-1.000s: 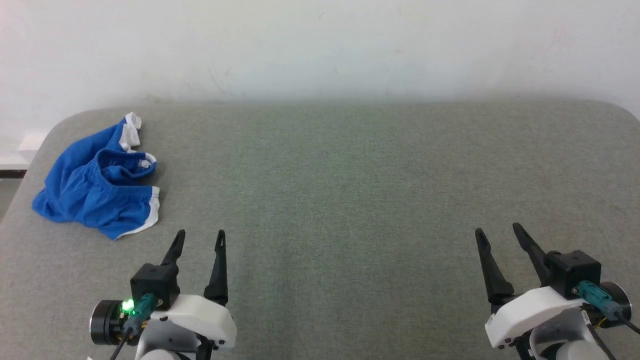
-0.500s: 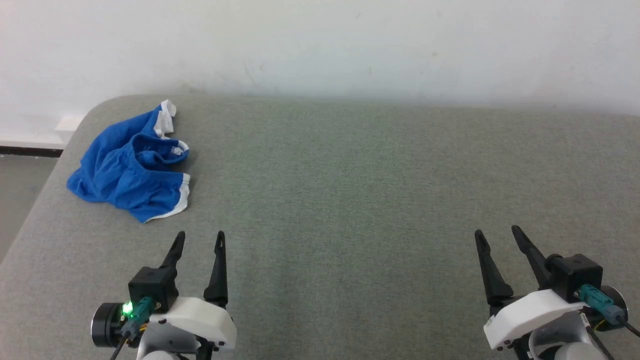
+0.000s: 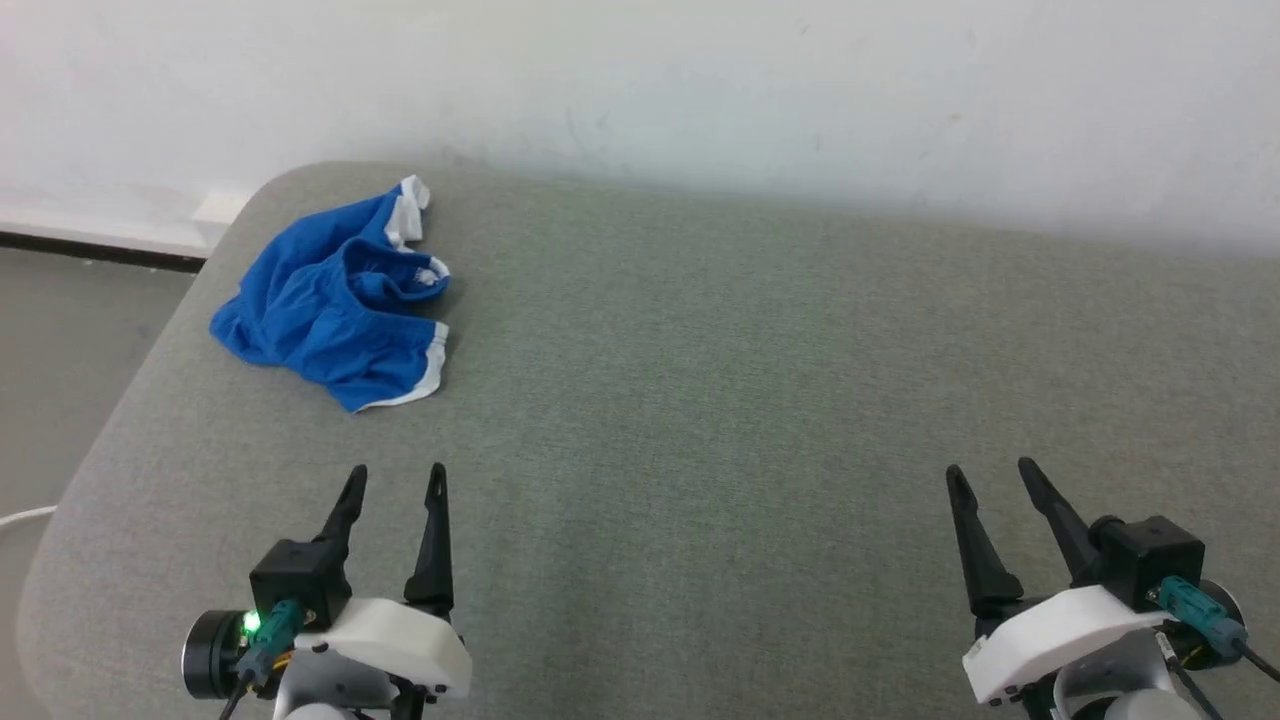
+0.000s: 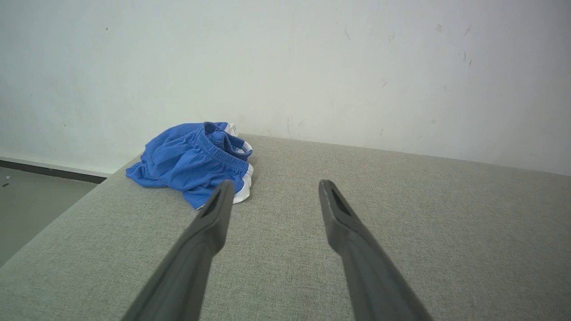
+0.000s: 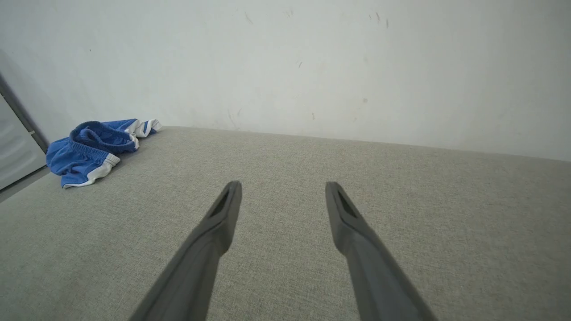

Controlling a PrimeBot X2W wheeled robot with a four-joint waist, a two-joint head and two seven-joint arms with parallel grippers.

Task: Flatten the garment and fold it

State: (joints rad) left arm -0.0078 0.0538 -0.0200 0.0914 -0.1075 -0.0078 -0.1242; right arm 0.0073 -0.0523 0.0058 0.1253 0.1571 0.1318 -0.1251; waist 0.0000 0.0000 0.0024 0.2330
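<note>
The garment (image 3: pixel 335 300) is a pair of bright blue shorts with white trim, crumpled in a heap near the far left corner of the grey padded table (image 3: pixel 700 380). In the left wrist view the garment (image 4: pixel 192 160) lies just ahead and left of the fingers, its gathered waistband showing. From the right wrist it appears as the garment (image 5: pixel 91 149) far off to the left. My left gripper (image 3: pixel 397 478) hovers open at the lower left, short of the shorts, holding nothing. At the lower right my right gripper (image 3: pixel 990 470) is open too, with nothing between its fingers.
A white wall (image 3: pixel 700 90) runs behind the table. The table's rounded left edge (image 3: pixel 130 400) drops to a grey floor (image 3: pixel 70 380), where a white cable (image 3: pixel 25 516) lies. Bare grey cloth stretches between and ahead of the grippers.
The head camera has turned left, so the shorts and table corner sit further right and higher in view. Both grippers stay open, and the shorts lie as before.
</note>
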